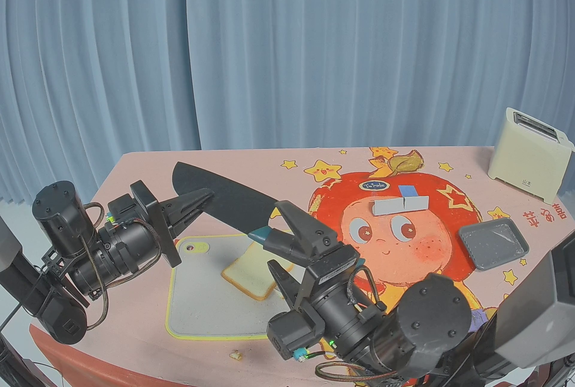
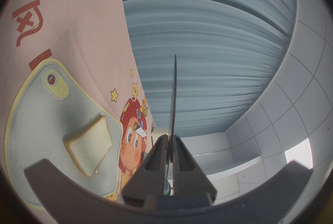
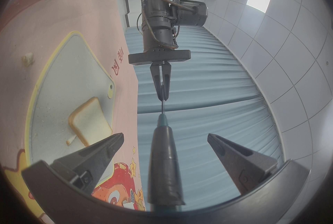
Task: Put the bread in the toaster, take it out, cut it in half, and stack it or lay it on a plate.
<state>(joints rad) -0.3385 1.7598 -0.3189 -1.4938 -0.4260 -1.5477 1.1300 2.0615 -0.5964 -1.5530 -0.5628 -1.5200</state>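
Bread point(image 1: 254, 271) lies on the cutting board point(image 1: 197, 298), far from the toaster point(image 1: 530, 154).

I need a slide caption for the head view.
Left end effector grips the knife blade; open right end effector flanks its handle, above bread on a cutting board.

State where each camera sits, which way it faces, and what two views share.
Head view: on the robot's head, facing forward and down at the table; left gripper and right gripper show.
Left wrist view: on the left wrist, looking along its shut fingers and the knife toward the curtain.
Right wrist view: on the right wrist, looking past its open fingers and the knife's handle at the left gripper.
Both wrist views share the bread on the cutting board.
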